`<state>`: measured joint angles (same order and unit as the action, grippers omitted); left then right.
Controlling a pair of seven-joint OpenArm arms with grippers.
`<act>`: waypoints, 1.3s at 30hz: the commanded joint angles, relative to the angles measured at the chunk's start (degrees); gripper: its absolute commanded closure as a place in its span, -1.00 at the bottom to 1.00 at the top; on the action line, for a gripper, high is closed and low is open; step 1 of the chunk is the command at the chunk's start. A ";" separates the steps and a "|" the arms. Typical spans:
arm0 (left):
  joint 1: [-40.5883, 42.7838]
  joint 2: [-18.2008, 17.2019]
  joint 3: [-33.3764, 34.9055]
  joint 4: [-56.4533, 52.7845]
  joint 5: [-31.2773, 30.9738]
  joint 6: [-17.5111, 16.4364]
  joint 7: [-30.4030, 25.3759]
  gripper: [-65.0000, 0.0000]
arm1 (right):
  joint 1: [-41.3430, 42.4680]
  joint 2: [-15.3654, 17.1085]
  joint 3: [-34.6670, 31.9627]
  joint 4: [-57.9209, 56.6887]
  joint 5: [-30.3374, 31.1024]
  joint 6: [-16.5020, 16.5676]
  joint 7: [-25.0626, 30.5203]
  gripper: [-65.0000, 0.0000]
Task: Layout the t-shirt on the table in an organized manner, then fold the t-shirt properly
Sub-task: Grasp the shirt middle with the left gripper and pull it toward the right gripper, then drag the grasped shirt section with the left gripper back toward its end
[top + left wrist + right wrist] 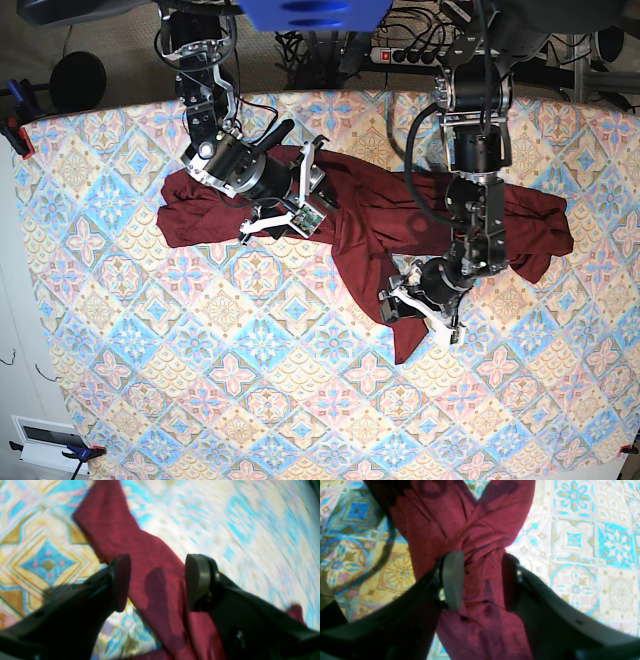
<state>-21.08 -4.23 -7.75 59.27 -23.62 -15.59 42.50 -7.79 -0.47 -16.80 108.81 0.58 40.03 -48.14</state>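
Observation:
The dark maroon t-shirt (375, 210) lies crumpled across the far half of the table (250, 380), with one sleeve running toward the near side. My left gripper (415, 312) hangs over that sleeve end. In the left wrist view the left gripper (160, 582) stands open, and the t-shirt (120, 530) runs as a flat strip on the table (225, 530) under the gap. My right gripper (278, 222) is over the garment's left part. Up close the right gripper (481, 580) is open, with twisted folds of the t-shirt (432, 522) lying between its fingers on the table (582, 542).
A power strip and cables (410, 55) sit behind the table's far edge. Clamps (15, 130) grip the left edge. A black cable (385, 555) curves over the cloth beside the right gripper. A white box (45, 440) sits on the floor at the near left.

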 commanded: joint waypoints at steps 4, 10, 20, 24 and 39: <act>-1.56 1.81 -0.12 -1.99 -0.08 2.98 -4.04 -0.06 | 0.63 -0.19 0.05 1.47 1.05 -0.03 1.33 0.26; -1.47 3.31 -0.03 -2.25 0.01 9.75 -8.87 -0.06 | 0.63 1.74 0.05 1.91 1.14 -0.03 1.41 0.26; -4.02 5.94 -0.03 -12.98 -0.16 18.80 -13.53 -0.06 | 0.72 4.47 0.05 1.91 1.14 -0.03 1.41 0.26; -4.02 6.73 0.14 -13.16 -0.25 18.80 -14.32 -0.04 | 0.72 4.47 0.05 2.35 1.31 -0.03 1.41 0.26; -3.93 7.61 -0.03 -12.80 -0.60 18.63 -14.32 1.00 | 0.98 6.67 9.72 2.35 16.96 -0.03 1.15 0.26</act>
<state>-24.38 3.03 -7.75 46.09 -24.25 2.63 26.35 -7.64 5.93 -7.42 109.89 16.88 40.27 -48.23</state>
